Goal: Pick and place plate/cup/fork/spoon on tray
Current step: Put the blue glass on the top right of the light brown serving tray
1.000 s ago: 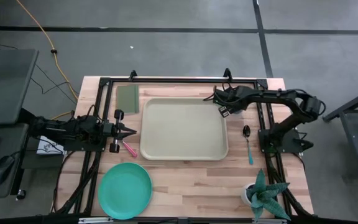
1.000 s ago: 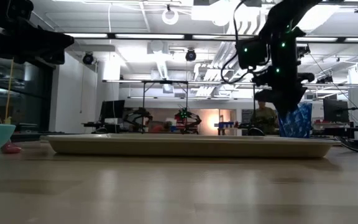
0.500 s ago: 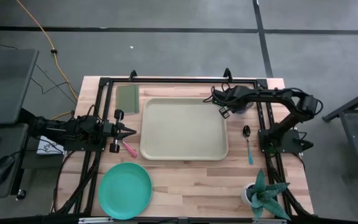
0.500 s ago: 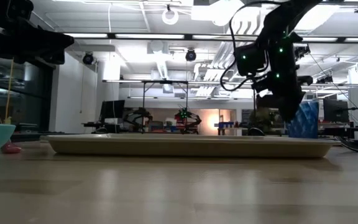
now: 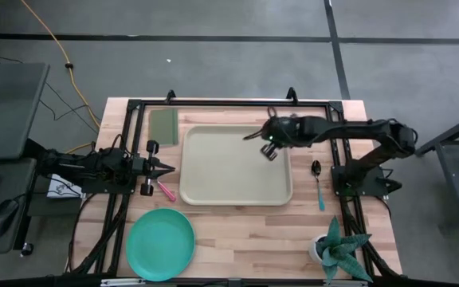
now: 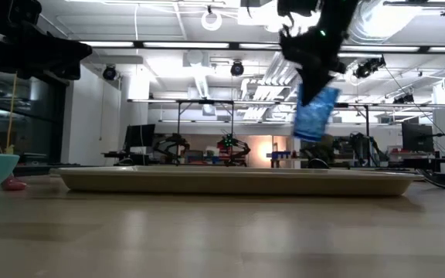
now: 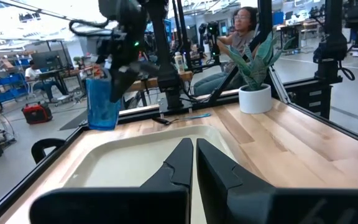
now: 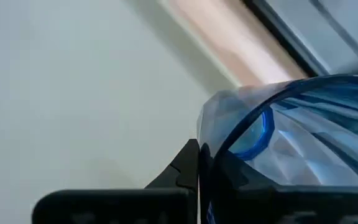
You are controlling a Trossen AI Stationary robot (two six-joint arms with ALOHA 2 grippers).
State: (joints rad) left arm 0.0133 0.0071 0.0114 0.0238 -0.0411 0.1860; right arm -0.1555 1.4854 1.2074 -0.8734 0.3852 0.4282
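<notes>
The translucent blue cup (image 6: 314,114) hangs above the far right part of the beige tray (image 5: 213,171), with my right gripper (image 5: 267,147) shut on it. The left wrist view shows the cup (image 7: 102,102) under those fingers too. The teal plate (image 5: 160,243) lies flat on the table near the front left. The pink-handled fork (image 5: 166,190) lies left of the tray, just beside my shut left gripper (image 5: 168,167). The blue-handled spoon (image 5: 317,180) lies right of the tray. My right gripper pinches the cup's wall at its rim (image 8: 211,138), one finger inside the cup and one outside. The fingers come from above, slanting down. The cup hangs below them, slightly tilted and lifted clear above the tray.
A small olive-green flat rectangle (image 5: 164,125) lies past the tray's far left corner. A potted plant (image 5: 339,248) stands at the front right. People sit in the room beyond the table (image 7: 244,34).
My right gripper has shut on the cup, which stood on the table beside the tray's far right corner. It has lifted the cup clear and carried it up and toward the table's left, over the tray. The cup now hangs tilted.
</notes>
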